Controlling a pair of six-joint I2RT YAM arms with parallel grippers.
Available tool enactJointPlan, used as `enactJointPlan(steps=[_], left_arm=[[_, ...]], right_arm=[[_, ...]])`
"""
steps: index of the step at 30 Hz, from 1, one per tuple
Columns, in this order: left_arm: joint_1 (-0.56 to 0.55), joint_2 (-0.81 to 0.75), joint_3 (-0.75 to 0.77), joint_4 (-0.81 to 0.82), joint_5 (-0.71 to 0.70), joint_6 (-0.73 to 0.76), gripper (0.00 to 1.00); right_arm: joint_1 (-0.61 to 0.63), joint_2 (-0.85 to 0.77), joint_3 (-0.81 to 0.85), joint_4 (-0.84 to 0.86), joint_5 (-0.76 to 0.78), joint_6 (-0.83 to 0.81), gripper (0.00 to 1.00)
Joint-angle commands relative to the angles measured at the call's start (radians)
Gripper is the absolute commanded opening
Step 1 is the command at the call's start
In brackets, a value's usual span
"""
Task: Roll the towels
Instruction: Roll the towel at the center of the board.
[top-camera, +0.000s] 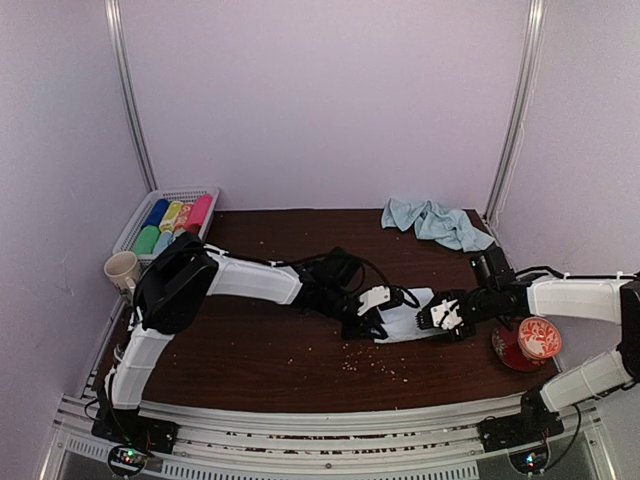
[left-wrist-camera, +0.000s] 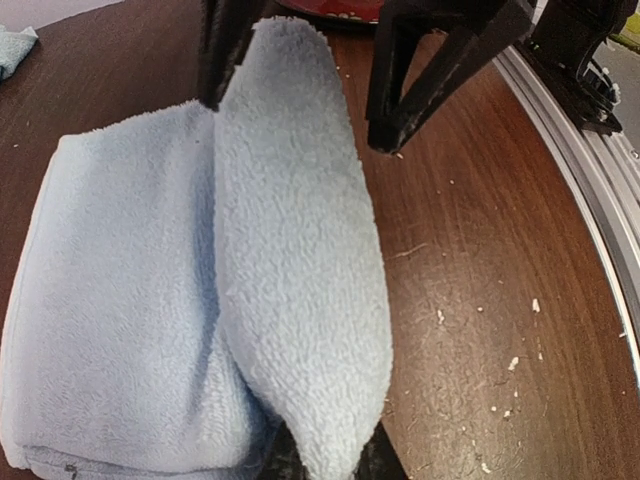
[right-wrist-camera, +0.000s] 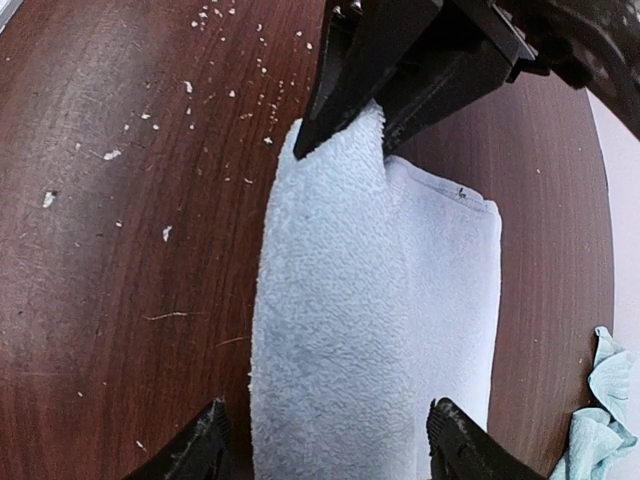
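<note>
Top external view puts one pale blue towel at the middle of the counter, lying between the two claws. The second towel sits crumpled at the far right corner, well apart. A raised fold runs along the near side of the middle towel. The left claw is pinched shut on one end of it; the right wrist view shows the cloth squeezed thin between its fingers. The right claw stands at the other end with its fingers wide apart, one on each side of the fold, gripping nothing.

This looks like the start of the roll on the first towel, with the second not yet begun. To do it well, the right claw should close on the fold low down, at the same height as the left, taking every layer and not just the top one. Otherwise the roll is likely to come out cone-shaped. Both claws should then turn the fold over toward the flat far part together and at one pace, staying low so the layers underneath do not slide. Crumbs lie on the near side, so rolling away from them should keep the cloth clean.
</note>
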Motion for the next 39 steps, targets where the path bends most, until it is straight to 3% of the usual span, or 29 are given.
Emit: enactJointPlan(steps=[1,15,23,28,32,39], left_arm=[[0.000,0.074,-0.027,-0.167,-0.004,-0.030,0.00],[0.001,0.072,-0.026,-0.169,-0.016,-0.038,0.00],[0.000,0.051,-0.045,-0.168,-0.024,-0.041,0.00],[0.001,0.001,-0.085,-0.149,-0.065,-0.047,0.21],[0.000,-0.062,-0.128,-0.130,-0.141,-0.053,0.49],[-0.006,-0.214,-0.220,-0.031,-0.301,-0.030,0.62]], right_arm=[[0.000,-0.061,-0.037,0.016,-0.050,-0.047,0.66],[0.005,0.041,-0.025,0.044,0.024,0.000,0.55],[0.009,0.126,0.025,0.015,0.041,0.052,0.34],[0.009,0.168,0.086,-0.068,0.028,0.066,0.23],[0.009,0.209,0.149,-0.182,0.005,0.060,0.18],[0.009,0.307,0.266,-0.358,-0.032,0.067,0.17]])
